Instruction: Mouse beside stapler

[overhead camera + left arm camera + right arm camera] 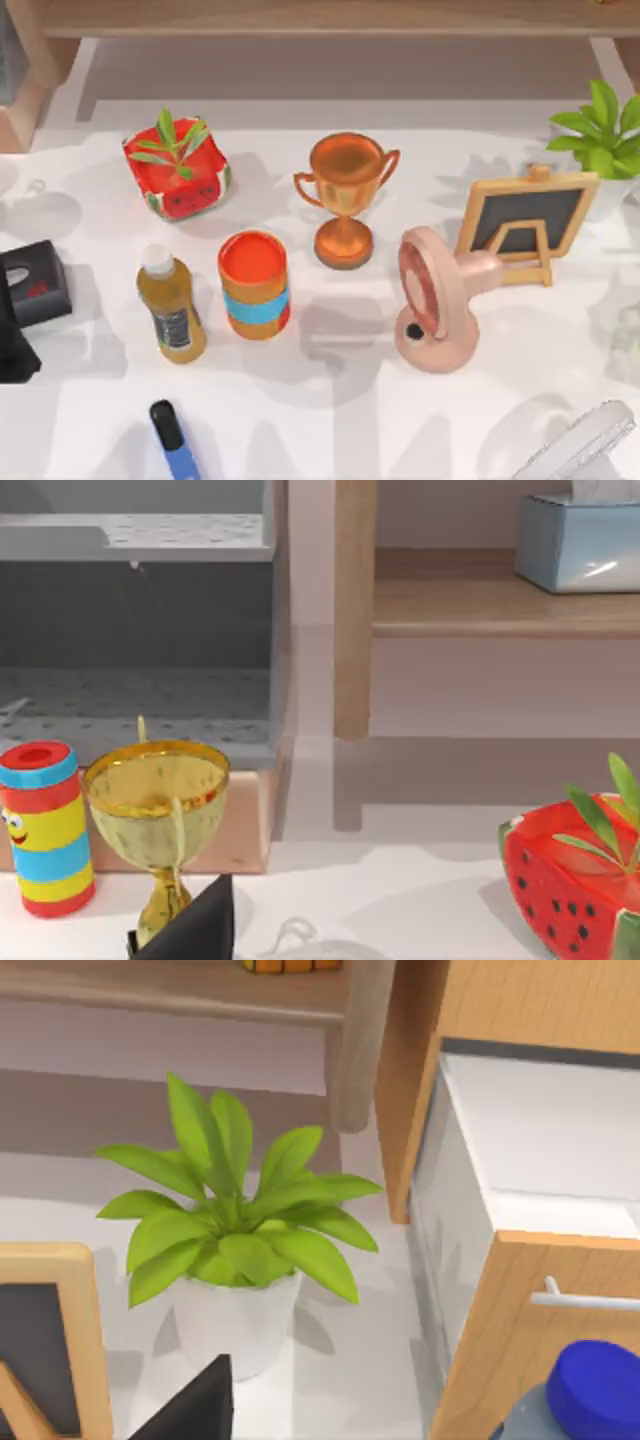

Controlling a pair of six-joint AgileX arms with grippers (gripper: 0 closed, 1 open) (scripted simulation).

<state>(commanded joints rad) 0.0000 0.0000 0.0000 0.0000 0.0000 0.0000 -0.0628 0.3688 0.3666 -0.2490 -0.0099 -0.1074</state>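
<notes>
The mouse is out of view. A slim black-and-blue object (pixel 174 440), which I take for the stapler, lies at the table's front edge, left of the middle. My left gripper (pixel 30 285) is a black shape at the table's left edge, well apart from that object. A black part of it (pixel 195 925) juts into the left wrist view. The right wrist view shows a black part of my right gripper (pixel 195 1405) in front of a potted plant (pixel 235 1250).
On the table stand a watermelon planter (pixel 176 170), a copper trophy (pixel 345 200), an orange can (pixel 254 284), a juice bottle (pixel 172 305), a pink fan (pixel 432 300), a small chalkboard (pixel 527 220) and a plant (pixel 600 135). A wooden shelf (pixel 330 18) runs along the back.
</notes>
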